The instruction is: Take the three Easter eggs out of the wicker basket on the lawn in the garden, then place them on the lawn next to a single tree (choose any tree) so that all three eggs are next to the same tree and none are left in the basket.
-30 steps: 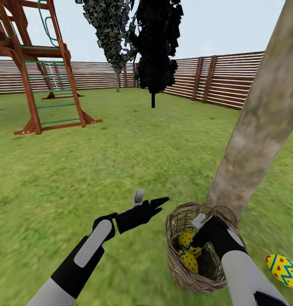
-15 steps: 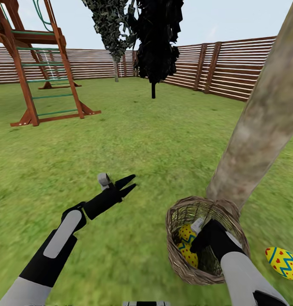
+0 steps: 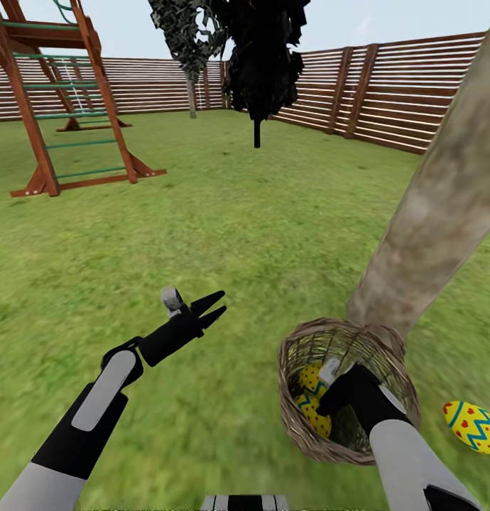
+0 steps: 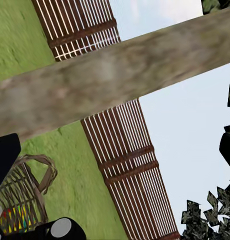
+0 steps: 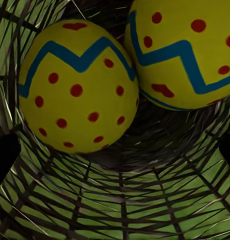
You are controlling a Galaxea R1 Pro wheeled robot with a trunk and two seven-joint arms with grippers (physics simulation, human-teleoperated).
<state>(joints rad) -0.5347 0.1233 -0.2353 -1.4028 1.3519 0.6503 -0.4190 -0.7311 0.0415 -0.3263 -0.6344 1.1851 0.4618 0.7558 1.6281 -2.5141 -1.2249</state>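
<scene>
**Q:** Black claw first: where is yours?

**A:** Your right claw [image 3: 329, 387] sits down inside the wicker basket [image 3: 295, 411], its fingers spread wide at the edges of the wrist view, gripping nothing. Two Easter eggs [image 5: 77, 85] lie straight ahead of it, touching, side by side.

**Q:** Which arm should take one?

**A:** The right, I judge; your left claw [image 3: 209, 306] hovers well apart over the lawn [image 3: 238, 227], spread wide and empty. A third egg [image 3: 472, 427] rests on grass beside the tree [image 3: 429, 227].
</scene>
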